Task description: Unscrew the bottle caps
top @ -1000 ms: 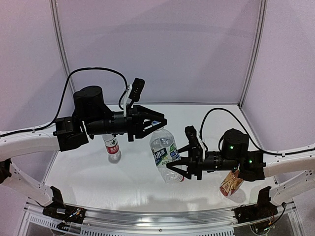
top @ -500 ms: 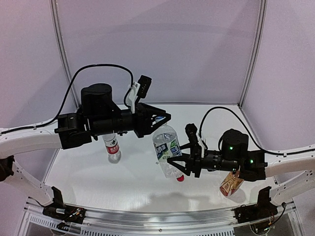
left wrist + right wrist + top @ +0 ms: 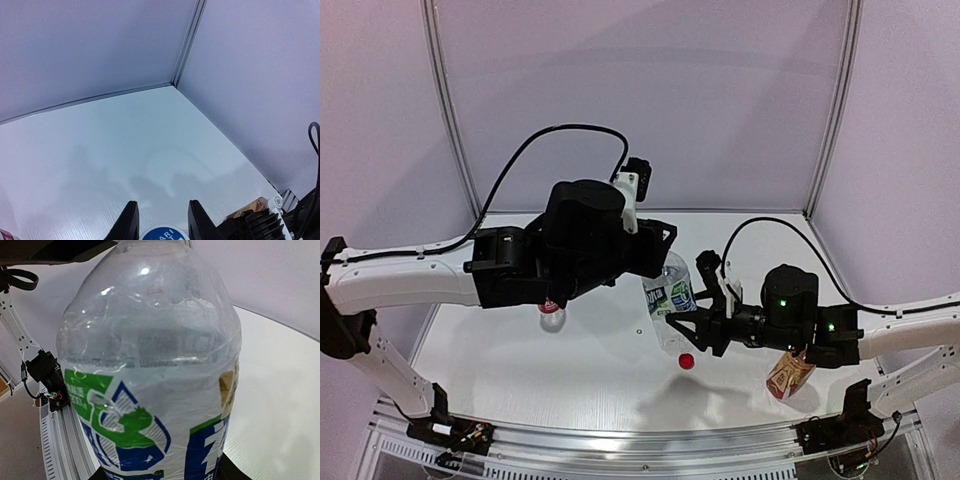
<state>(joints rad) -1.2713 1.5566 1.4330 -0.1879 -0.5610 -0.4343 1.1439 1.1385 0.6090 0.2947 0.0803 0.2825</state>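
Over the last second the left gripper (image 3: 660, 240) has been swung in over the neck of the green-blue labelled bottle (image 3: 670, 300) and its wrist rolled well round. The bottle has been brought more upright by the right gripper (image 3: 682, 328), which is clamped about its lower body. In the left wrist view the blue-and-white cap (image 3: 162, 233) is seen pinched between the two fingers (image 3: 127, 225), so the twist is judged to be under way, though whether the thread has let go cannot be told. A red cap (image 3: 686, 361) already lies loose on the table (image 3: 600, 370) (one bottle is thus taken as done). The red-labelled bottle (image 3: 551, 315) stands half hidden behind the left arm, and the amber bottle (image 3: 788, 373) is partly covered by the right. The table is white and matt, with soft shadows. It is enclosed by pale lilac walls (image 3: 720, 100) joined at aluminium posts (image 3: 835, 110).
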